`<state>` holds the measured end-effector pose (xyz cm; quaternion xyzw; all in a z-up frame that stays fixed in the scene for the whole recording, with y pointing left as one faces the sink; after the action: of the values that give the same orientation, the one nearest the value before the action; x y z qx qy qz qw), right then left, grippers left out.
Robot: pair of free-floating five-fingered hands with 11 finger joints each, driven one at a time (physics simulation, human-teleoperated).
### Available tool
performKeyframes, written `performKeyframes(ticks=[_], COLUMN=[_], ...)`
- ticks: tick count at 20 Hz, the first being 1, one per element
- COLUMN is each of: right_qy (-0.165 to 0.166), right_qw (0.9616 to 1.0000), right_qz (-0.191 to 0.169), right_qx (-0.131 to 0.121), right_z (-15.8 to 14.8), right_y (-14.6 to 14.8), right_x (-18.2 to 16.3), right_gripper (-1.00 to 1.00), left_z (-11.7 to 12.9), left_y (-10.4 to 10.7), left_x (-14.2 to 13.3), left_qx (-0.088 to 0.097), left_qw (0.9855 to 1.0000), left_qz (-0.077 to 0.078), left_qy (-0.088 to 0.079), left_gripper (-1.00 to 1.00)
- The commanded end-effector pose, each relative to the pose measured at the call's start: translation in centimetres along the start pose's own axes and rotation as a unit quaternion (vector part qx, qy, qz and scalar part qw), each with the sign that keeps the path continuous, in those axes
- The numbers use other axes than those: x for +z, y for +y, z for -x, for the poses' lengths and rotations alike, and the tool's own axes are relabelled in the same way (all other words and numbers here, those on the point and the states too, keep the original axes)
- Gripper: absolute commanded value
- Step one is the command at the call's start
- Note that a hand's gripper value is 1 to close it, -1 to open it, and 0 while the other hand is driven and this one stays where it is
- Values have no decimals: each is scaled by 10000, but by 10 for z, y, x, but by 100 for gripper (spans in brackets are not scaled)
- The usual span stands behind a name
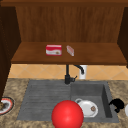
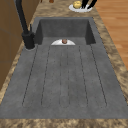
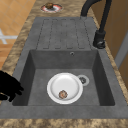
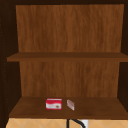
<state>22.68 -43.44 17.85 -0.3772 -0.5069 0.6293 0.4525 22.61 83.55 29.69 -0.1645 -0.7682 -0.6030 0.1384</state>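
Partly behind the red ball (image 1: 67, 114), white plate (image 1: 88, 108); right hand (image 1: 117, 104) nearby.

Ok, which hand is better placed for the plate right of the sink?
Right, I'd judge. The right hand hovers at the sink's right rim, next to that plate; the right side view shows it at the basin's rim, apart from the plate.

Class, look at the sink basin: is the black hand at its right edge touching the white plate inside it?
Apart. In the right side view, the right hand sits over the basin's outer rim, and bare grey basin floor separates it from the white plate.
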Motion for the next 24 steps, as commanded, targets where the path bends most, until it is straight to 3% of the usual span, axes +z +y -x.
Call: performKeyframes(ticks=[1, 3, 6, 7, 8, 12, 14, 15, 18, 24], right_qy=[0, 0, 0, 0, 0, 0, 0, 0, 0, 0], right_qw=[10000, 10000, 10000, 10000, 10000, 10000, 10000, 10000, 10000, 10000], right_qz=[0, 0, 0, 0, 0, 0, 0, 0, 0, 0], right_qx=[0, 0, 0, 0, 0, 0, 0, 0, 0, 0], right_z=[0, 0, 0, 0, 0, 0, 0, 0, 0, 0], right_y=[0, 0, 0, 0, 0, 0, 0, 0, 0, 0], right_x=[0, 0, 0, 0, 0, 0, 0, 0, 0, 0], right_gripper=[0, 0, 0, 0, 0, 0, 0, 0, 0, 0], left_z=[-21, -29, -35, -32, -31, -34, -39, -39, -47, -69], left_y=[11, 13, 15, 15, 15, 13, 7, 4, -2, -11], left_x=[-5, -8, -23, -30, -34, -26, -45, -56, -73, -110], left_qx=[1, -9, -56, -61, -72, -16, -113, -100, -158, -63], left_qw=[9994, 9993, 9994, 9994, 9994, 9999, 9998, 9996, 9995, 9994], left_qz=[-36, 8, 129, 262, 287, 56, 96, 193, 146, 146], left_qy=[332, 383, 317, 208, 202, 113, 117, 192, 245, 310], left_gripper=[-100, -100, -100, -100, -100, -100, -100, -100, -100, -100])
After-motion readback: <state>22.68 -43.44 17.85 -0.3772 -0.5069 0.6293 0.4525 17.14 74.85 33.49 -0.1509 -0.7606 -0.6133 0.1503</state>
